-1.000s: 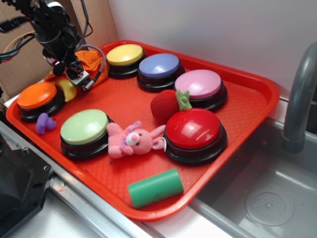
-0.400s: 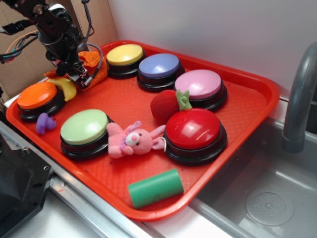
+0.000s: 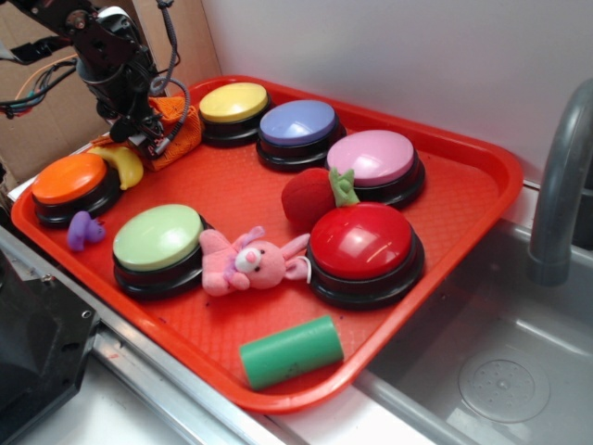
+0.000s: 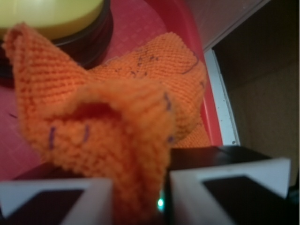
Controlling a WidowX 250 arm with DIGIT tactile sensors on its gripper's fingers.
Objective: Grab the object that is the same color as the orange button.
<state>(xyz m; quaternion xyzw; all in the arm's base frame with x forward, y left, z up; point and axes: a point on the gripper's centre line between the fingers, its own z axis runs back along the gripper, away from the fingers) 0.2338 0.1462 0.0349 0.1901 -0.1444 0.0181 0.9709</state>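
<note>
The gripper (image 4: 140,197) is closed narrow on the orange knitted cloth (image 4: 117,126); in the wrist view a fold of the cloth is pinched between the two white fingers (image 4: 56,199), and the rest of it stands up in a bunch in front of them. In the exterior view the gripper (image 3: 141,137) is at the far left corner of the red tray (image 3: 463,185), and the cloth (image 3: 176,125) is there too, just beside the yellow button (image 3: 233,102). The cloth touches the tray floor. The orange button (image 3: 69,179) sits at the left edge of the tray, near the cloth, with a yellow banana toy (image 3: 125,165) touching it. A small purple toy (image 3: 83,230) lies at the near side of this button.
</note>
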